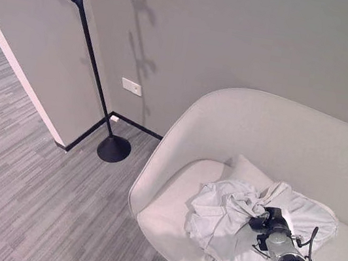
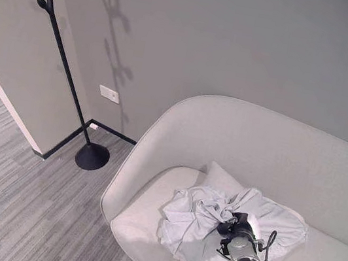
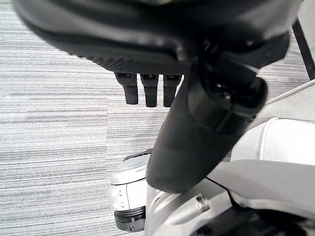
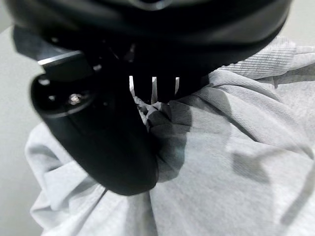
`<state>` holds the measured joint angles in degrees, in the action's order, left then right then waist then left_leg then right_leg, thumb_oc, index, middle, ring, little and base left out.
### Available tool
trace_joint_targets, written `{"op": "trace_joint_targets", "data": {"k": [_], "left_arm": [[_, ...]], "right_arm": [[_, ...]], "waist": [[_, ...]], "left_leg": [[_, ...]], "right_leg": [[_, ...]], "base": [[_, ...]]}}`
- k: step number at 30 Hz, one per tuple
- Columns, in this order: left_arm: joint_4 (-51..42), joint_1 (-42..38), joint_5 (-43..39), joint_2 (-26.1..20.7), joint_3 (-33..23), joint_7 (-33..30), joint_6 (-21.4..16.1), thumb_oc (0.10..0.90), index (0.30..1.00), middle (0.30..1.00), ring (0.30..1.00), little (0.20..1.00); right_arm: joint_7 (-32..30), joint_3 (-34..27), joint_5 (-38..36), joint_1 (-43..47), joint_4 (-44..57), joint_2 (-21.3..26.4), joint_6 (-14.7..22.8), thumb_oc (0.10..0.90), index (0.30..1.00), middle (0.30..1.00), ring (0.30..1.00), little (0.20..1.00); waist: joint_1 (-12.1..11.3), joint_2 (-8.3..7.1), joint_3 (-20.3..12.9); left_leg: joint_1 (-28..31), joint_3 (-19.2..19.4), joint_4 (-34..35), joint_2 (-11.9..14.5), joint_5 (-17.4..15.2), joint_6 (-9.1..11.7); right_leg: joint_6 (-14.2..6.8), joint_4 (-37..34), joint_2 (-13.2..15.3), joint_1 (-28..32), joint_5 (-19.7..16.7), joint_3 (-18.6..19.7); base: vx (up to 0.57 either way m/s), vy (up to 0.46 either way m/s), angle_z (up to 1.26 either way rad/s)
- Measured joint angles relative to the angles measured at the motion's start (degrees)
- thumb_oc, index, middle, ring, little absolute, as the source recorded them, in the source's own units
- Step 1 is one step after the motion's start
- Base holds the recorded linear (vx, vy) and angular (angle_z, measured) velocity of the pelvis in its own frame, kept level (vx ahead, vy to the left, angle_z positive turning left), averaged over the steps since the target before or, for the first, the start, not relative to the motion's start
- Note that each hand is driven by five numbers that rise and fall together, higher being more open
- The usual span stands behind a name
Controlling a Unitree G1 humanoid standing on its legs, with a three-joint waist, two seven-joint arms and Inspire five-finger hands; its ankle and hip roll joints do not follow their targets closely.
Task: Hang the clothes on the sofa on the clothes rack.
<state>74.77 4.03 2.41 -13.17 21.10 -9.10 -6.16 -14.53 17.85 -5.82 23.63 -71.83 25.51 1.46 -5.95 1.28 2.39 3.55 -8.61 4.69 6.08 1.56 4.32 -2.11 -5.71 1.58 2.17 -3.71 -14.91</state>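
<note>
A crumpled pale grey garment (image 1: 231, 209) lies heaped on the seat of a light curved sofa (image 1: 259, 134). My right hand (image 1: 267, 221) rests on top of the heap near its middle. In its wrist view the hand (image 4: 108, 147) is nearly closed, its fingers (image 4: 153, 78) and thumb pinching a fold of the cloth (image 4: 236, 162). A thin black clothes rack (image 1: 90, 51) stands in the wall corner left of the sofa, on a round base (image 1: 113, 149). My left hand (image 3: 197, 123) hangs open over the striped floor, holding nothing.
A small pale cushion (image 1: 247, 170) sits behind the garment against the sofa back. Grey striped carpet (image 1: 26, 186) spreads between the sofa and the rack. A white wall socket (image 1: 131, 87) is on the wall, and a wall corner (image 1: 28, 87) juts out left of the rack.
</note>
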Motion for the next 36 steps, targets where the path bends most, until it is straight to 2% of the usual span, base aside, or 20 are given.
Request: {"op": "trace_joint_targets", "data": {"k": [2,4,6,7,9,12,15,17,18,21,23,24,25,26,28,29,30,33,36], "left_arm": [[0.02,0.01,0.00,0.15,0.01,0.01,0.04,0.800,0.900,0.900,0.900,0.900],[-0.06,0.11,-0.06,0.43,-0.14,0.04,0.05,0.800,0.900,0.900,0.900,0.900],[-0.19,0.14,-0.03,0.94,-0.60,0.12,0.19,0.800,0.900,0.900,0.900,0.900],[-0.30,0.20,-0.09,1.18,-1.06,0.20,0.24,0.800,0.900,0.900,0.900,0.900],[-0.56,0.51,-0.07,1.77,-1.53,0.30,0.34,0.800,0.900,0.900,0.900,0.900],[-1.14,0.12,-0.06,2.02,-2.02,0.37,0.35,0.800,0.900,0.900,0.900,0.900],[-1.20,0.31,-0.05,2.11,-2.51,0.39,0.35,0.800,0.900,0.900,0.900,0.900],[-1.20,0.75,-0.12,2.60,-5.56,0.37,0.31,0.800,0.900,0.900,0.900,0.900],[-1.23,0.69,-0.90,2.81,-6.54,0.07,0.31,0.800,0.900,0.900,0.900,0.900],[-1.78,1.05,-5.34,3.12,-8.66,-0.37,0.25,0.800,0.900,0.900,0.900,0.900],[-6.12,2.03,-10.40,3.03,-10.93,-1.34,0.20,0.800,0.900,0.900,0.900,0.900],[-11.68,3.23,-13.11,2.81,-11.31,-2.65,-0.71,0.800,0.900,0.900,0.900,0.900],[-13.84,3.29,-13.71,2.80,-11.31,-3.21,-0.87,0.800,0.900,0.900,0.900,0.900],[-21.52,4.13,-14.56,2.29,-11.27,-4.56,-0.72,0.800,0.900,0.900,0.900,0.900],[-29.44,4.42,-15.46,1.55,-11.26,-6.20,-2.65,0.800,0.900,0.900,0.900,0.900],[-31.91,4.42,-15.50,1.30,-11.25,-6.82,-3.22,0.800,0.900,0.900,0.900,0.900],[-41.26,3.90,-15.55,-0.25,-11.44,-9.35,-3.60,0.800,0.900,0.900,0.900,0.900],[-56.36,2.76,-12.51,-4.39,-12.20,-14.39,-4.50,0.800,0.900,0.900,0.900,0.900],[-62.37,-0.03,-8.41,-5.50,-14.13,-18.19,-7.68,0.800,0.900,0.900,0.900,0.900]], "right_arm": [[0.31,-0.93,-1.44,-1.33,3.67,0.60,0.30,0.400,0.300,0.300,0.300,0.300],[0.69,-2.08,-4.09,-3.14,10.91,1.94,-1.03,0.400,0.300,0.300,0.300,0.300],[0.55,-4.93,-6.55,-6.32,22.88,2.43,-1.43,0.400,0.300,0.300,0.300,0.300],[0.50,-6.00,-7.16,-7.86,27.30,2.56,-1.36,0.400,0.300,0.300,0.300,0.300],[0.40,-7.20,-10.43,-11.00,38.09,3.55,-0.49,0.400,0.300,0.300,0.300,0.300],[0.24,-8.84,-13.54,-12.64,47.66,4.42,2.13,0.400,0.300,0.300,0.300,0.300],[0.10,-10.30,-15.12,-12.70,54.60,5.12,2.87,0.400,0.300,0.300,0.300,0.300],[-0.17,-11.90,-15.13,-12.70,61.62,5.45,3.40,0.400,0.300,0.300,0.300,0.300],[-0.46,-12.23,-15.13,-12.56,64.42,5.56,5.87,0.400,0.300,0.300,0.300,0.300],[-1.00,-12.39,-15.29,-11.93,67.56,5.53,9.07,0.400,0.300,0.300,0.300,0.300],[-1.28,-12.37,-16.26,-11.35,69.89,5.37,9.95,0.400,0.300,0.300,0.300,0.300],[-1.26,-12.20,-17.75,-11.36,71.27,4.99,10.57,0.400,0.300,0.300,0.300,0.300],[-1.18,-12.19,-18.07,-11.38,71.72,5.01,10.78,0.400,0.300,0.300,0.300,0.300],[-1.15,-11.52,-19.57,-11.13,72.69,5.02,11.26,0.400,0.300,0.300,0.300,0.300],[-0.93,-11.01,-20.34,-10.69,73.31,4.84,11.66,0.400,0.300,0.300,0.300,0.300],[-0.94,-10.65,-20.44,-10.53,73.70,4.84,11.67,0.400,0.300,0.300,0.300,0.300],[-0.95,-9.07,-21.79,-9.81,75.48,4.15,11.68,0.400,0.300,0.300,0.300,0.300],[-0.75,-5.65,-21.49,-8.47,77.70,3.54,11.74,0.400,0.300,0.300,0.300,0.300],[-0.49,-3.39,-21.43,-7.82,77.85,2.72,11.74,0.400,0.300,0.300,0.300,0.300]], "waist": [[0.20,0.20,-0.03],[0.47,0.67,0.10],[1.40,1.27,0.44],[1.16,1.64,0.67],[1.76,2.62,0.98],[1.61,3.16,1.35],[1.60,3.18,1.43],[1.37,3.06,1.60],[1.42,2.92,1.74],[1.24,2.49,2.07],[0.78,2.03,2.37],[0.34,1.56,2.68],[-0.05,1.41,2.77],[-0.56,0.92,3.09],[-1.07,0.36,3.42],[-1.28,0.19,3.53],[-1.67,-0.23,3.78],[-1.77,-0.58,3.92],[-1.85,-0.62,3.94]], "left_leg": [[0.12,0.35,0.00,0.04,0.01,0.03],[0.15,0.73,0.08,0.02,-0.05,-0.07],[0.52,1.66,0.17,0.00,-0.01,0.04],[0.69,1.77,0.26,-0.11,-0.01,0.05],[1.05,2.06,0.49,-0.13,-0.03,0.06],[1.11,2.09,0.48,-0.16,-0.05,0.09],[1.20,2.13,0.48,-0.10,-0.05,0.09],[1.26,2.14,0.49,-0.11,-0.04,0.09],[1.45,2.22,0.48,-0.07,-0.04,0.10],[1.98,2.26,0.48,-0.16,-0.08,0.15],[1.89,2.24,0.50,-0.07,-0.10,0.17],[1.89,2.21,0.50,-0.20,-0.09,0.19],[1.90,2.18,0.50,-0.02,-0.09,0.20],[1.79,2.02,0.51,-0.15,-0.09,0.19],[1.72,1.77,0.51,-0.11,-0.11,0.16],[1.72,1.77,0.52,-0.17,-0.10,0.17],[1.72,1.76,0.50,-0.13,-0.01,0.32],[1.77,1.75,0.45,-0.11,-0.01,0.32],[2.00,1.68,0.43,-0.09,-0.01,0.31]], "right_leg": [[-0.01,0.00,0.01,-0.07,-0.04,0.30],[-0.06,-0.01,0.04,-0.26,-0.07,0.71],[-0.14,-0.01,0.00,-0.49,-0.24,1.70],[-0.10,-0.01,0.02,-0.36,-0.30,1.74],[-0.15,-0.02,0.16,-0.17,-0.29,1.93],[-0.30,-0.02,0.20,-0.12,-0.21,1.97],[-0.31,-0.02,0.21,-0.09,-0.20,2.03],[-0.31,-0.02,0.21,-0.03,-0.20,2.05],[-0.31,-0.02,0.20,0.10,-0.20,2.18],[-0.31,-0.02,0.18,0.59,-0.17,2.22],[-0.38,-0.01,0.20,0.53,-0.21,2.19],[-0.40,0.00,0.17,0.53,-0.23,2.18],[-0.42,0.00,0.17,0.57,-0.24,2.15],[-0.43,0.00,0.13,0.55,-0.25,2.03],[-0.43,0.01,0.09,0.59,-0.24,1.79],[-0.43,0.01,0.05,0.59,-0.24,1.81],[-0.41,0.01,0.02,0.60,-0.24,1.81],[-0.17,0.02,-0.03,0.65,-0.31,1.83],[-0.15,0.01,-0.02,0.88,-0.32,1.81]], "base": [[-0.03,0.033,-0.08],[-0.03,0.028,-0.10],[-0.02,0.037,-0.18],[-0.01,0.021,-0.14],[0.00,0.011,-0.05],[0.00,0.000,0.00],[0.00,0.000,0.00],[0.00,0.000,0.00],[0.00,0.000,0.00],[0.00,-0.011,0.00],[0.00,-0.019,0.00],[0.00,0.000,0.00],[-0.01,-0.035,0.03],[-0.01,-0.018,0.06],[0.00,-0.016,0.05],[0.00,0.000,0.00],[0.00,0.000,0.00],[0.00,0.000,0.00],[0.00,-0.011,0.00]]}}
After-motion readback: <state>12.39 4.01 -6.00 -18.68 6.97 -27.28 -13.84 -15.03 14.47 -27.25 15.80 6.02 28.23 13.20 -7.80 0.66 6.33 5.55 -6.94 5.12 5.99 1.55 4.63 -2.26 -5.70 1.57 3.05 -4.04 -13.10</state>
